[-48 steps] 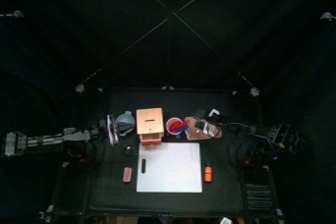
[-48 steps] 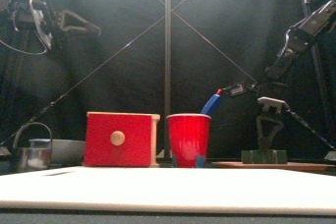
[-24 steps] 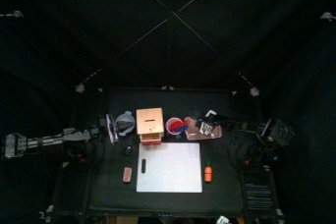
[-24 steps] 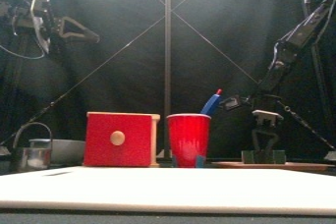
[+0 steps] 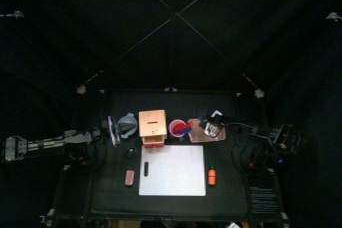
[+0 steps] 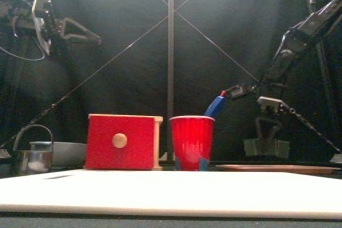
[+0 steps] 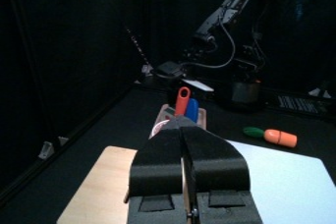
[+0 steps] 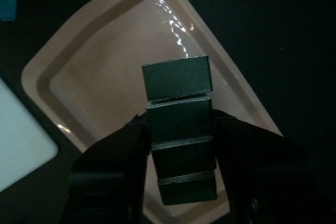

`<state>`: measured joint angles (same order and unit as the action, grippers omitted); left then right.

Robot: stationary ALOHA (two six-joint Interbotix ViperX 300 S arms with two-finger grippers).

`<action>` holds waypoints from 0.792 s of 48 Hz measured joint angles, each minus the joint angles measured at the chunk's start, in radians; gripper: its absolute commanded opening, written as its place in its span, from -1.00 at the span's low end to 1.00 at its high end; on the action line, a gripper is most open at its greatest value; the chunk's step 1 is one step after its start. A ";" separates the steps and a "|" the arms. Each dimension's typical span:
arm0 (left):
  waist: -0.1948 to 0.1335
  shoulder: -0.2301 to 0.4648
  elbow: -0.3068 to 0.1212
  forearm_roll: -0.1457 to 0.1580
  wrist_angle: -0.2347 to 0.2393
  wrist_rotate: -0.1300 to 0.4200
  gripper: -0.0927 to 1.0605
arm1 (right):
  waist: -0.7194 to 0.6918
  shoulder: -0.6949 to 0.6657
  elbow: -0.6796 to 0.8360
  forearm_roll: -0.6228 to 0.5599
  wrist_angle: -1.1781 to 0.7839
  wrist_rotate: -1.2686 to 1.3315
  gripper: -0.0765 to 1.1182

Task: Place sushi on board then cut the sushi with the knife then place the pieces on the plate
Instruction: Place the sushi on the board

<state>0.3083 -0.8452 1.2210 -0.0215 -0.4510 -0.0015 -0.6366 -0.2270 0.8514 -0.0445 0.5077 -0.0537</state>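
The dark green sushi roll hangs just above the pink tray, with my right gripper shut on it. In the front view the sushi roll is off the pink tray at the right, under the right gripper. The white board lies at the front middle. A red cup holding a blue knife stands behind it. My left gripper is shut on nothing, high at the left above the wooden box.
The wooden box shows its red drawer front left of the cup. A metal kettle sits at the far left. Small pink and orange toys lie on either side of the board.
My right gripper dipped onto the sushi roll on the tray, then rose a little with the roll in its jaws. The left arm has hardly moved.
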 measured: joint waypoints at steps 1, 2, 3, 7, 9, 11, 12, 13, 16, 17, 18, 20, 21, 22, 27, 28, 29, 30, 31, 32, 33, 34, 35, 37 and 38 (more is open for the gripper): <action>0.002 0.000 0.000 0.000 -0.002 0.002 -0.54 | -0.003 -0.018 0.000 0.008 0.014 0.003 0.18; 0.000 0.000 0.000 0.000 0.000 0.002 -0.54 | -0.008 -0.037 0.000 0.017 0.028 0.008 0.18; 0.002 0.000 0.000 0.000 -0.002 0.002 -0.54 | -0.011 -0.058 0.000 0.029 0.041 0.008 0.18; 0.002 0.000 0.000 0.000 -0.005 0.003 -0.54 | -0.018 -0.137 0.000 0.086 0.087 0.006 0.18; 0.002 0.002 0.000 0.000 -0.006 0.005 -0.54 | -0.021 -0.173 0.003 0.126 0.110 0.008 0.18; 0.002 0.000 0.000 0.000 -0.008 0.005 -0.54 | -0.021 -0.201 0.006 0.156 0.132 0.008 0.18; 0.002 0.000 0.000 0.000 -0.008 0.005 -0.54 | -0.020 -0.213 0.009 0.172 0.140 0.008 0.18; 0.002 0.002 0.000 0.000 -0.008 0.005 -0.54 | -0.020 -0.224 0.012 0.190 0.150 0.009 0.18; 0.002 0.000 0.005 0.000 -0.009 0.005 -0.54 | -0.008 -0.252 0.025 0.255 0.176 0.009 0.18; 0.002 0.002 0.006 0.000 -0.009 0.005 -0.54 | 0.002 -0.258 0.031 0.279 0.184 0.009 0.18; 0.002 0.002 0.011 0.000 -0.009 0.005 -0.54 | 0.011 -0.262 0.037 0.308 0.190 0.011 0.18; 0.002 0.000 0.018 0.000 -0.009 0.005 -0.54 | 0.034 -0.264 0.048 0.359 0.198 0.011 0.18; 0.002 0.000 0.021 0.000 -0.009 0.003 -0.54 | 0.048 -0.264 0.052 0.383 0.199 0.011 0.18; 0.002 0.002 0.026 0.000 -0.009 0.002 -0.54 | 0.067 -0.264 0.057 0.410 0.199 0.012 0.18; 0.000 0.000 0.040 0.000 -0.009 0.000 -0.54 | 0.170 -0.262 0.071 0.525 0.184 0.014 0.18; 0.000 0.002 0.041 0.000 -0.009 0.000 -0.54 | 0.193 -0.261 0.072 0.546 0.173 0.018 0.18; 0.000 0.002 0.041 0.000 -0.009 0.002 -0.54 | 0.216 -0.256 0.071 0.571 0.161 0.029 0.18; 0.000 0.002 0.041 0.000 -0.009 0.002 -0.54 | 0.233 -0.252 0.071 0.591 0.152 0.035 0.18; 0.000 0.000 0.041 0.000 -0.009 0.002 -0.54 | 0.253 -0.245 0.071 0.607 0.141 0.046 0.18; 0.000 0.002 0.041 0.000 -0.009 0.000 -0.54 | 0.270 -0.239 0.071 0.623 0.129 0.060 0.18; 0.000 0.000 0.041 0.000 -0.009 0.000 -0.54 | 0.290 -0.232 0.071 0.634 0.117 0.078 0.18; 0.000 0.002 0.041 0.000 -0.009 0.002 -0.54 | 0.311 -0.222 0.071 0.641 0.104 0.100 0.18; 0.000 0.000 0.041 0.000 -0.009 0.002 -0.54 | 0.327 -0.216 0.067 0.643 0.097 0.114 0.18; -0.002 0.002 0.041 0.000 -0.009 0.000 -0.54 | 0.354 -0.199 0.063 0.635 0.084 0.152 0.18; -0.002 0.000 0.041 0.000 -0.009 0.002 -0.54 | 0.373 -0.189 0.055 0.623 0.075 0.181 0.18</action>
<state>0.3068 -0.8452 1.2625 -0.0215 -0.4602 0.0000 -0.2638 -0.4157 0.9066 0.5783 0.5829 0.1273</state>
